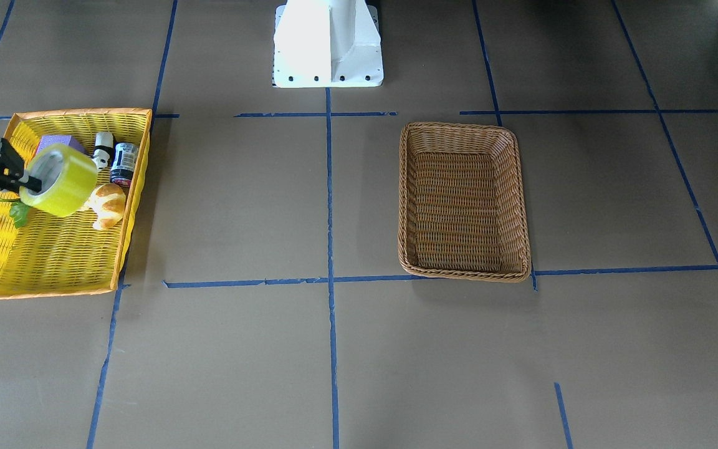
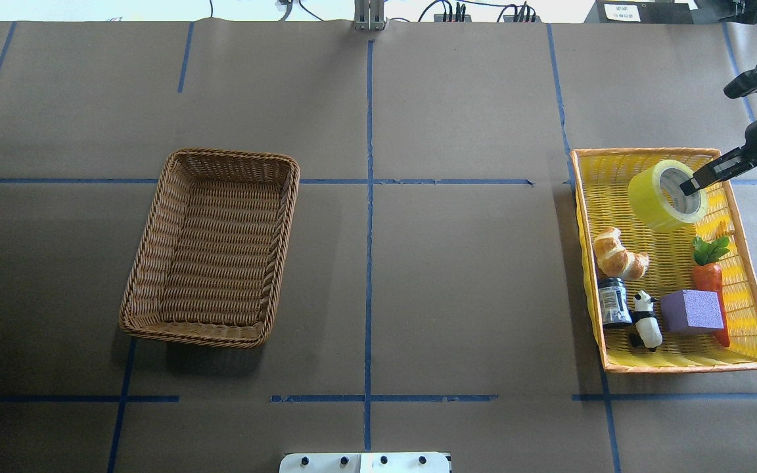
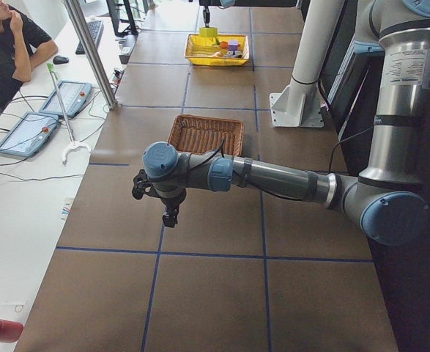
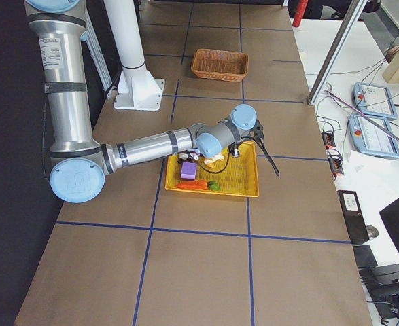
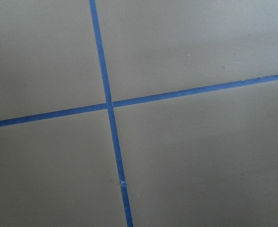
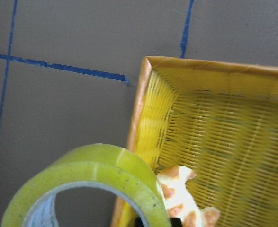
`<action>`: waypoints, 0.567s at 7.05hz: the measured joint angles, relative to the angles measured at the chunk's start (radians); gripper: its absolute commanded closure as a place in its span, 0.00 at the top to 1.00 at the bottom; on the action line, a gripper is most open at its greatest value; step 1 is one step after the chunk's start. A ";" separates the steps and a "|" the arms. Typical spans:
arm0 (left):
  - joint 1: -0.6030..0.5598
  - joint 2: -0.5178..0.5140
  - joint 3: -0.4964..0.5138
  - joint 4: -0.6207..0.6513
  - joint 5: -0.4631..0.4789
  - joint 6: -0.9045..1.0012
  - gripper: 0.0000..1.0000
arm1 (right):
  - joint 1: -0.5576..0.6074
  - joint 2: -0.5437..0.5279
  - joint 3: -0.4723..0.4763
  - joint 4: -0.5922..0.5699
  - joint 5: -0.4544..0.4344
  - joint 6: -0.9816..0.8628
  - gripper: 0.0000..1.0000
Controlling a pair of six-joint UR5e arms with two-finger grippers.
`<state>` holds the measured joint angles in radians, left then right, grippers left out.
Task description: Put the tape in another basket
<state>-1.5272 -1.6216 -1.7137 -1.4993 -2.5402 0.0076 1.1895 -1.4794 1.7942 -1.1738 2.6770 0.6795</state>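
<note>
My right gripper [image 2: 688, 187] is shut on the tape [image 2: 648, 194], a wide yellow-green roll with a white core. One finger reaches into the core. The roll hangs tilted above the far end of the yellow tray [image 2: 641, 152]. It also shows in the front view [image 1: 69, 187] and low in the right wrist view [image 6: 96, 172]. The brown wicker basket [image 2: 234, 156] stands empty on the table's left half, far from the tape. My left gripper [image 3: 169, 213] shows only in the left side view, over bare table; I cannot tell if it is open.
The yellow tray holds a croissant [image 2: 618, 255], a black jar [image 2: 613, 302], a panda figure [image 2: 645, 318], a purple block [image 2: 690, 311] and a carrot [image 2: 710, 276]. Blue tape lines cross the brown table. The robot's white base [image 1: 328, 43] stands at the near middle edge.
</note>
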 measured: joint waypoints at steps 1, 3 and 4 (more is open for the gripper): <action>0.010 -0.014 -0.003 -0.062 -0.076 -0.115 1.00 | -0.019 0.017 0.033 0.068 0.021 0.202 0.00; 0.065 -0.043 -0.004 -0.307 -0.208 -0.455 1.00 | -0.083 0.071 0.050 0.272 0.018 0.549 0.01; 0.115 -0.077 -0.003 -0.447 -0.225 -0.673 1.00 | -0.122 0.096 0.057 0.363 -0.017 0.693 0.01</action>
<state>-1.4122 -1.6987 -1.7165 -1.9460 -2.7656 -0.6651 1.0672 -1.3832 1.8513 -0.8106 2.6602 1.3727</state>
